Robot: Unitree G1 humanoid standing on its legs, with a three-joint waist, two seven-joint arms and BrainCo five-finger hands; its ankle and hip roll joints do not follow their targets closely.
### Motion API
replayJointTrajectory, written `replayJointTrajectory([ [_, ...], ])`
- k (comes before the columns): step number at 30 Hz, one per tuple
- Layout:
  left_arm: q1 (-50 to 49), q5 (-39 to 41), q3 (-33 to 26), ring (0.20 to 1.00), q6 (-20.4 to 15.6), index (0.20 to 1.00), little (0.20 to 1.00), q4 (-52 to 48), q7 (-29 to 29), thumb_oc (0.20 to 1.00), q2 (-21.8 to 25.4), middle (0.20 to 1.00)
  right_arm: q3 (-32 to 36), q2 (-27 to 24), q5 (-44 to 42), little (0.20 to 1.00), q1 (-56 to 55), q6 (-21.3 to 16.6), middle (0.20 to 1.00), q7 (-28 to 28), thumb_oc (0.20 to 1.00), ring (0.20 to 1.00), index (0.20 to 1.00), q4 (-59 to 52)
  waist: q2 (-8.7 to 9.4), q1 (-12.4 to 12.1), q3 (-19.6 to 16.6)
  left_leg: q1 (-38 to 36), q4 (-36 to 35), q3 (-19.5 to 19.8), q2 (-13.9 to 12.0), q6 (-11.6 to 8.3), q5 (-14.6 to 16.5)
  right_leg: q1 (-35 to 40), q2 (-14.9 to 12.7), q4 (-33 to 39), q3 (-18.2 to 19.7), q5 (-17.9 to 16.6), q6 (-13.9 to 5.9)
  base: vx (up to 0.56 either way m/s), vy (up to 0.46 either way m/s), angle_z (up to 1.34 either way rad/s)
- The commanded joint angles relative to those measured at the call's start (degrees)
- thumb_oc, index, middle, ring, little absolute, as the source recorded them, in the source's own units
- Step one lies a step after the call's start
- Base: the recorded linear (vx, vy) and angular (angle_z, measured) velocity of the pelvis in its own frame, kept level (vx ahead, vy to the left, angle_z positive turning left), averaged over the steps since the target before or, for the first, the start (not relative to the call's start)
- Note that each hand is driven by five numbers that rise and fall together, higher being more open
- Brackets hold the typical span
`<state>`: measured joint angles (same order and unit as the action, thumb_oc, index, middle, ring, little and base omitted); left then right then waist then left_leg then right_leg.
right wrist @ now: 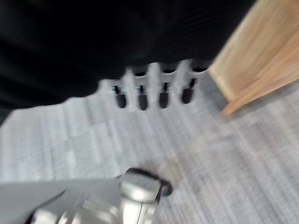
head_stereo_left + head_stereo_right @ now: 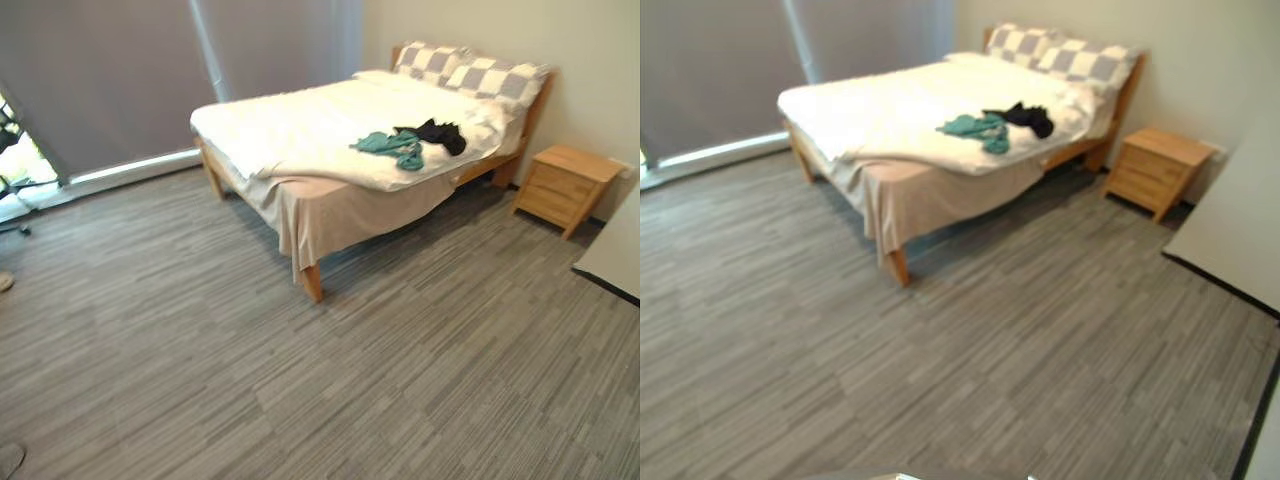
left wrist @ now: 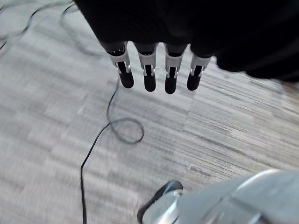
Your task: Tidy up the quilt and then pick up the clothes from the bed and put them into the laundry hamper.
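Note:
A wooden bed [image 2: 313, 281] stands across the room against the far wall. A white quilt [image 2: 300, 130] is spread over it, rumpled, with a beige sheet [image 2: 340, 215] hanging out at the near corner. On the quilt near the pillows lie a teal garment [image 2: 391, 147] and, touching it, a black garment [image 2: 441, 135]. My left hand [image 3: 149, 74] hangs over the grey floor with straight fingers and holds nothing. My right hand [image 1: 153, 88] also hangs open over the floor, far from the bed.
Two checked pillows [image 2: 470, 70] lean on the headboard. A wooden nightstand [image 2: 565, 187] stands right of the bed. A white furniture edge [image 2: 615, 250] juts in at the right. Grey curtains [image 2: 110, 80] cover the far left wall. A wooden panel [image 1: 257, 56] is beside my right hand.

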<state>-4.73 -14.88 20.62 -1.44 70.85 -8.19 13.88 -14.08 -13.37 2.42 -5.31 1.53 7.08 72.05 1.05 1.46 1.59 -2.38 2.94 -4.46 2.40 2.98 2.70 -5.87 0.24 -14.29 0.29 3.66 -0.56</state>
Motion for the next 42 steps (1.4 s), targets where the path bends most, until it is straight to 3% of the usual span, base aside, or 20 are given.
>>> replayJointTrajectory([
  [1,10.0,-3.2,0.9,1.0,-2.4,1.0,1.0,0.5,-2.2,1.0,-0.1,1.0,-1.8,-2.3,2.4,1.0,6.9,-1.0,1.0,1.5,1.0,1.0,1.0,0.3,1.03,1.4,7.6,-6.1,-7.9,-2.1,-3.7,-4.82,0.9,11.2,-3.0,16.1,3.9,1.3,-5.59,0.02,-0.006,-0.07],
  [12,11.2,-2.9,1.5,1.0,-2.5,1.0,1.0,-0.4,-2.8,1.0,0.1,1.0,-3.6,-2.2,4.3,1.0,8.1,-0.8,1.0,1.7,1.0,1.0,1.0,-0.3,1.03,1.0,8.8,-4.1,-7.0,-1.7,-3.4,-4.56,1.1,9.3,-3.0,14.8,4.0,2.1,-5.83,0.05,0.017,-0.03],
  [13,11.8,-1.6,1.1,1.0,-2.2,1.0,1.0,-0.8,-2.9,1.0,0.4,1.0,-2.8,-2.2,3.3,1.0,8.6,-1.0,1.0,1.9,1.0,1.0,1.0,-0.7,1.02,0.9,9.8,-3.5,-6.5,-1.4,-3.6,-3.59,1.9,4.2,-2.0,4.3,3.9,3.2,-6.99,0.03,0.037,0.03],
  [14,11.8,-1.6,1.1,1.0,-2.2,1.0,1.0,-0.8,-2.9,1.0,0.4,1.0,-2.8,-2.2,3.3,1.0,8.6,-1.0,1.0,1.9,1.0,1.0,1.0,-0.7,1.07,0.8,9.7,-3.4,-6.5,-1.5,-3.6,-3.58,1.9,3.9,-2.0,4.0,3.9,3.4,-6.99,0.04,0.053,-0.05],
  [17,12.2,-0.3,-0.6,1.0,-1.2,1.0,1.0,0.1,-3.8,1.0,1.0,1.0,-1.2,-2.3,2.1,1.0,9.4,-0.9,1.0,2.6,1.0,1.0,1.0,-1.0,0.21,1.8,13.1,-6.5,-7.2,-1.6,-5.0,-2.39,2.9,-7.9,-1.0,-18.3,2.5,-0.9,-11.77,0.09,0.047,-0.18],
  [19,11.9,0.1,-1.1,1.0,-1.1,1.0,1.0,0.5,-4.0,1.0,0.9,1.0,-0.3,-2.3,1.2,1.0,9.1,-1.1,1.0,2.8,1.0,1.0,1.0,-1.2,0.05,2.3,13.2,-8.0,-7.5,-1.4,-5.5,-2.57,3.5,-10.1,-0.9,-20.3,1.5,-0.2,-11.09,0.32,-0.005,-0.06],
  [22,11.7,-0.4,-1.4,1.0,-1.2,1.0,1.0,1.4,-4.1,1.0,0.9,1.0,0.8,-2.2,0.6,1.0,7.0,-1.2,1.0,2.9,1.0,1.0,1.0,-1.2,0.88,4.2,13.3,-10.8,-7.9,-0.9,-4.8,-4.13,5.9,-9.9,-1.2,-4.4,-1.5,0.6,-9.51,0.41,-0.067,0.13],
  [24,12.7,-3.6,0.1,1.0,-1.4,1.0,1.0,2.3,-3.5,1.0,0.6,1.0,1.6,-2.1,0.1,1.0,5.7,-0.8,1.0,2.9,1.0,1.0,1.0,0.8,0.76,7.6,13.1,-14.6,-7.9,-0.7,-5.8,-7.11,9.4,-12.0,-2.5,13.8,0.5,-4.2,-10.36,0.78,-0.268,0.16],
  [26,12.8,-4.5,0.9,1.0,-1.8,1.0,1.0,2.7,-3.3,1.0,0.8,1.0,1.6,-2.3,-0.1,1.0,5.0,-0.8,1.0,2.6,1.0,1.0,1.0,1.7,0.38,7.6,12.7,-15.3,-6.3,-0.2,-6.5,-7.43,9.5,-11.5,-2.3,13.8,1.5,-4.3,-9.63,0.59,-0.266,0.58],
  [27,13.1,-5.3,1.7,1.0,-1.5,1.0,1.0,2.3,-2.9,1.0,0.7,1.0,1.6,-3.4,0.1,1.0,5.0,-0.2,1.0,2.2,1.0,1.0,1.0,3.7,-0.16,8.1,12.5,-13.0,4.6,-0.1,-7.9,-8.81,6.3,-9.0,-0.8,12.1,2.5,-4.6,-7.41,0.47,-0.26,0.62],
  [28,13.1,-5.3,1.7,1.0,-1.5,1.0,1.0,2.3,-2.9,1.0,0.7,1.0,1.6,-3.4,0.1,1.0,5.0,-0.2,1.0,2.2,1.0,1.0,1.0,3.7,-0.01,8.1,12.4,-12.8,4.6,-0.1,-7.7,-8.8,6.2,-9.2,-0.9,12.1,2.5,-4.7,-7.42,0.6,-0.465,0.35],
  [29,12.9,-4.2,1.8,1.0,-1.3,1.0,1.0,0.7,-3.0,1.0,0.5,1.0,1.1,-4.0,0.9,1.0,5.8,0.1,1.0,2.1,1.0,1.0,1.0,4.8,0.32,7.6,12.7,-4.1,26.5,0.4,-9.2,-9.89,-4.2,-4.7,-0.1,11.7,2.4,-4.3,-4.3,0.3,-0.293,0.03],
  [30,12.9,-4.2,1.7,1.0,-1.3,1.0,1.0,0.7,-3.0,1.0,0.6,1.0,1.1,-3.9,0.9,1.0,5.8,0.1,1.0,2.1,1.0,1.0,1.0,4.8,0.47,7.7,12.5,-3.8,26.6,0.5,-9.1,-9.89,-4.3,-4.9,-0.3,11.7,2.4,-4.4,-4.3,0.42,-0.435,0.1],
  [31,13.1,-3.2,1.4,1.0,-1.2,1.0,1.0,-0.5,-3.3,1.0,0.9,1.0,0.4,-4.0,1.5,1.0,5.7,0.3,1.0,2.3,1.0,1.0,1.0,4.7,1.38,6.5,13.7,1.2,37.4,1.9,-8.8,-9.4,-7.4,-2.1,-0.6,12.1,2.3,-3.7,-2.67,0.26,-0.275,-0.29],
  [33,14.2,-0.8,0.8,1.0,-1.1,1.0,1.0,-1.3,-4.7,1.0,0.9,1.0,-0.3,-5.1,2.0,1.0,7.1,0.4,1.0,3.1,1.0,1.0,1.0,3.6,3.3,4.1,15.8,9.1,50.7,0.4,-9.1,-8.4,-6.6,3.5,-1.7,14.0,3.1,-3.1,-0.83,0.38,-0.31,-0.56],
  [35,14.9,-0.1,0.7,1.0,-1.3,1.0,1.0,-1.5,-5.4,1.0,0.6,1.0,-0.7,-5.4,2.3,1.0,8.2,0.4,1.0,3.3,1.0,1.0,1.0,3.1,3.85,3.3,15.9,11.9,50.2,-1.2,-9.2,-8.24,-5.5,5.4,-2.5,15.0,3.4,-2.8,-0.88,0.36,-0.101,0.05],
  [36,15.6,0.3,0.9,1.0,-1.5,1.0,1.0,-2.1,-6.0,1.0,-0.3,1.0,-1.2,-5.9,2.7,1.0,9.5,0.4,1.0,3.6,1.0,1.0,1.0,2.0,3.72,1.9,15.4,14.6,42.6,-6.0,-10.4,-8.96,-4.3,9.5,-3.4,16.9,3.7,-1.3,-1.4,0.51,0.008,0.03],
  [38,15.5,0.3,0.9,1.0,-1.9,1.0,1.0,-2.7,-6.7,1.0,-0.9,1.0,-1.9,-6.6,3.0,1.0,10.5,-0.3,1.0,3.8,1.0,1.0,1.0,0.3,2.89,0.9,14.3,15.2,27.4,-9.3,-9.9,-8.78,-5.8,12.3,-3.3,17.4,4.3,0.8,-1.74,0.77,0.097,-0.23],
  [39,15.4,-0.2,1.0,1.0,-1.9,1.0,1.0,-2.6,-6.7,1.0,-1.3,1.0,-2.3,-7.1,3.1,1.0,11.3,-0.5,1.0,4.0,1.0,1.0,1.0,-0.8,1.94,0.0,13.1,13.6,13.1,-10.9,-8.5,-8.59,-6.9,14.8,-3.3,17.8,4.1,3.1,-2.45,0.58,0.125,-0.1],
  [42,15.0,-1.7,1.5,1.0,-1.4,1.0,1.0,-2.0,-6.5,1.0,-1.8,1.0,-1.8,-7.0,2.9,1.0,11.2,-0.8,1.0,4.2,1.0,1.0,1.0,-2.0,1.66,0.0,12.1,12.3,3.9,-15.3,-8.5,-8.69,-8.1,18.1,-2.9,17.8,2.8,5.9,-2.82,0.47,0.082,-0.23],
])
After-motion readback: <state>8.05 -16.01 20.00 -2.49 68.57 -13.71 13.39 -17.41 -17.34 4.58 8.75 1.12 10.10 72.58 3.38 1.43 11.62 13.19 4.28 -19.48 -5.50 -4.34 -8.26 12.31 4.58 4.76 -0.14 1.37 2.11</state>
